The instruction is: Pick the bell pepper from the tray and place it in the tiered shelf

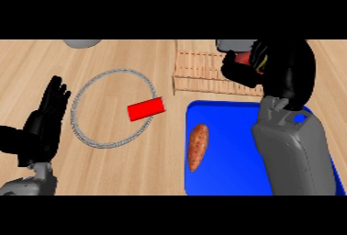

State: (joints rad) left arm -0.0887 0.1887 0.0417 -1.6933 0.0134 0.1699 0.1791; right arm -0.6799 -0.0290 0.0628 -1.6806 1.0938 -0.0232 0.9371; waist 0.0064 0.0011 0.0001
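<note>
My right hand (pixel 278 64) is over the wooden tiered shelf (pixel 196 69) at the back, fingers curled round a red bell pepper (pixel 238 58); only a small part of the pepper shows past the black fingers. The grey right forearm crosses the blue tray (pixel 230 179), which lies at the lower right. Whether the pepper touches the shelf's slats I cannot tell, since the hand hides the contact. My left hand (pixel 46 117) rests open at the left edge, fingers up.
An orange-brown sweet potato (pixel 198 146) lies on the tray's left side. A grey ring (pixel 75 114) lies on the counter left of the tray, with a red block (pixel 146 109) across its right rim. A grey rounded object (pixel 82 43) shows at the top left.
</note>
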